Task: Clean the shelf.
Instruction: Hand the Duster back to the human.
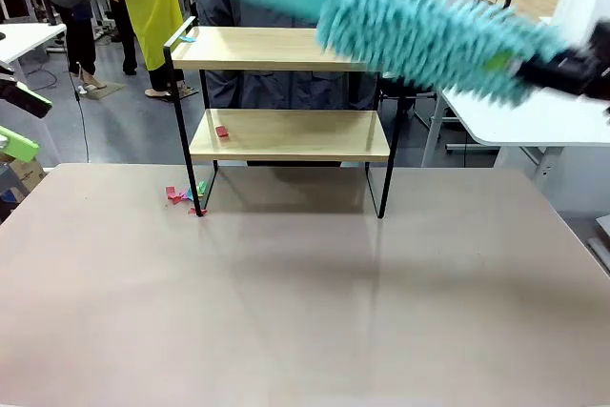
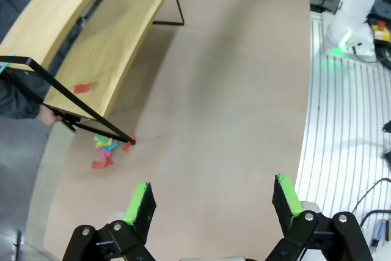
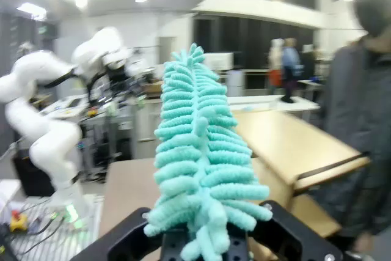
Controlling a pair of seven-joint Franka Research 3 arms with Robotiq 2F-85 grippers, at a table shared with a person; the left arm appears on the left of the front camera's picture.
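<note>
A teal chenille duster [image 1: 429, 35] is clamped in the right gripper [image 1: 572, 71], its long axis running toward ten o'clock over the shelf [image 1: 276, 92] at the table's far edge. The left gripper [image 2: 214, 212] is spread wide, empty, and farther off.

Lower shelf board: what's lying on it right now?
One red scrap lies near the left end of the lower board. The rest looks bare. In the left wrist view the top board covers part of it.

duster [image 1: 419, 30] motion-blurred, its fluffy head hiding shelf [image 1: 276, 50] top's right corner
</note>
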